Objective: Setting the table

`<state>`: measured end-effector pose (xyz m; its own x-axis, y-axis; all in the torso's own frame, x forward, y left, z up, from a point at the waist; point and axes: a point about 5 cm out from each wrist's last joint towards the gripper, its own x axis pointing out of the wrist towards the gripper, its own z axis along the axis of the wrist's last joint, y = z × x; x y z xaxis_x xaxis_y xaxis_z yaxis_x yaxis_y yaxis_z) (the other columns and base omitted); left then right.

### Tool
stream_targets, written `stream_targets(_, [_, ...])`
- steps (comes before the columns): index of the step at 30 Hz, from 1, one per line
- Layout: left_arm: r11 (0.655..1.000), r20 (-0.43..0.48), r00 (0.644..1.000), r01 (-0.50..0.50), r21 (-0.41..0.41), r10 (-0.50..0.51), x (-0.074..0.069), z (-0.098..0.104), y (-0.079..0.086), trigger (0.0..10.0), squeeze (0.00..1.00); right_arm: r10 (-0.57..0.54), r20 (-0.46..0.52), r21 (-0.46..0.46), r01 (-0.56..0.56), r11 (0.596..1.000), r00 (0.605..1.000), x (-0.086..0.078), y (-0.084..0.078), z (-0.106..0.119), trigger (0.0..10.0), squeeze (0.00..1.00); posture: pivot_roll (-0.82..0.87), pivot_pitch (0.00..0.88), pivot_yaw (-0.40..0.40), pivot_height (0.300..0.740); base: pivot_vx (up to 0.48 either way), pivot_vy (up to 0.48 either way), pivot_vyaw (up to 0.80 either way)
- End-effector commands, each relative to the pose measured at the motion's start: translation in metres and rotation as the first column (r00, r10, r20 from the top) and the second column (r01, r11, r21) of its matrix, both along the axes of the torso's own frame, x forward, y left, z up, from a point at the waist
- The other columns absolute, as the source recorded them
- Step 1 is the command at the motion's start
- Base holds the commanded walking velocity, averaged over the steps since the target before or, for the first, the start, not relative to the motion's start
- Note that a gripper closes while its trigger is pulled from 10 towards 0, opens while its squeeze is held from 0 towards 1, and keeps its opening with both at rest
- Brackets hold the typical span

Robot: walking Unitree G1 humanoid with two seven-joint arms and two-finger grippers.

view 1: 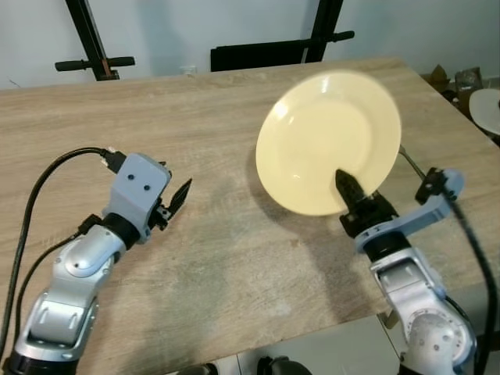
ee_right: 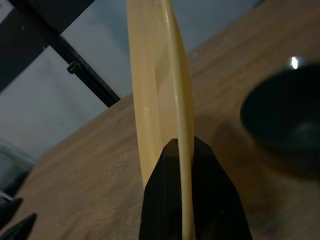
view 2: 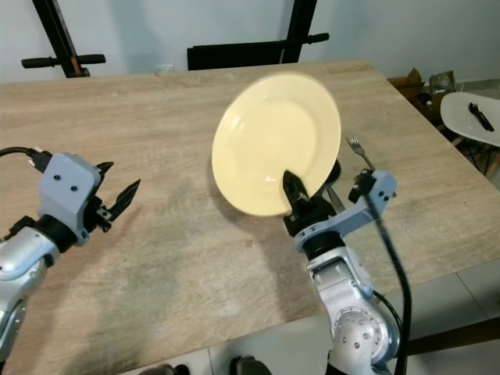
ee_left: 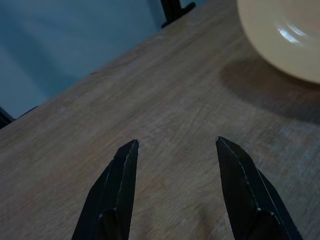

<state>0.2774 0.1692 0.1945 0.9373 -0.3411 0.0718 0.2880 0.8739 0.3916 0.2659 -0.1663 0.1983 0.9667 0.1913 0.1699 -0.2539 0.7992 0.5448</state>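
Right end effector pinches the plate by its rim, tilted above the desk (fork just behind); left end effector hovers spread.

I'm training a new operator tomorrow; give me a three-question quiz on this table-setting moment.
1. True or false: the plate lies flat on the table.
2. Which tool grips the plate's rim: A) left tool B) right tool?
3. Fill in: beside the right arm, a ____ lies on the table past the plate.

Key:
1. False; it is held tilted, off the wood.
2. B; the left tool hovers open, holding nothing.
3. fork.
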Motion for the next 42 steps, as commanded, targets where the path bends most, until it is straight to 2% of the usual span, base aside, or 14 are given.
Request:
stream_targets(1, [1.000,-0.016,1.000,-0.009,0.003,0.009,0.003,-0.006,0.000,10.0,0.00,0.020,0.026,-0.051,-0.019,0.999,0.999,0.001,-0.005,0.006,10.0,0.00,-0.09,0.062,0.039,0.740,0.000,0.000,0.00])
stream_targets(5, [1.000,-0.014,1.000,-0.011,0.002,0.011,0.005,-0.006,0.000,10.0,0.00,0.040,0.021,-0.083,-0.038,0.996,0.999,0.003,-0.009,0.006,10.0,0.00,-0.09,0.062,0.033,0.740,0.000,0.000,0.00])
stream_targets(10, [1.000,-0.008,1.000,-0.021,0.009,0.021,0.008,-0.009,0.001,10.0,0.00,0.131,-0.038,-0.207,-0.136,0.969,0.991,-0.002,-0.013,-0.009,10.0,0.00,-0.08,0.065,0.024,0.740,0.000,0.000,0.00])
stream_targets(12, [1.000,-0.010,1.000,-0.024,0.009,0.024,0.008,-0.010,0.001,10.0,0.00,0.128,-0.041,-0.231,-0.134,0.964,0.991,-0.003,-0.018,-0.011,10.0,0.00,-0.08,0.064,0.024,0.740,0.000,0.000,0.00])
stream_targets(13, [1.000,-0.010,1.000,-0.024,0.009,0.024,0.008,-0.010,0.001,10.0,0.00,0.128,-0.041,-0.231,-0.134,0.964,0.991,-0.003,-0.018,-0.011,10.0,0.00,-0.08,0.064,0.024,0.740,0.000,0.000,0.00])
stream_targets(16, [0.999,-0.011,0.999,-0.031,0.010,0.031,0.009,-0.011,0.002,10.0,0.00,0.078,-0.035,-0.228,-0.084,0.970,0.996,-0.002,-0.032,-0.010,10.0,0.00,-0.08,0.064,0.024,0.740,0.000,0.000,0.00])
stream_targets(20, [0.999,-0.011,0.999,-0.035,0.010,0.035,0.010,-0.011,0.003,10.0,0.00,0.050,-0.025,-0.202,-0.054,0.978,0.998,0.000,-0.034,-0.009,10.0,0.00,-0.09,0.064,0.032,0.740,0.000,0.000,0.00])
stream_targets(25, [0.999,-0.005,0.999,-0.034,0.009,0.034,0.013,-0.011,0.001,10.0,0.00,0.032,-0.012,-0.161,-0.034,0.986,0.999,0.002,-0.034,-0.008,10.0,0.00,-0.09,0.060,0.039,0.740,0.000,0.000,0.00])
stream_targets(42, [0.999,-0.009,0.999,-0.038,-0.026,0.037,0.013,-0.013,-0.006,10.0,0.00,0.033,-0.007,-0.152,-0.034,0.988,0.999,0.007,-0.031,-0.008,10.0,0.00,-0.09,0.052,0.031,0.740,0.000,0.000,0.00])
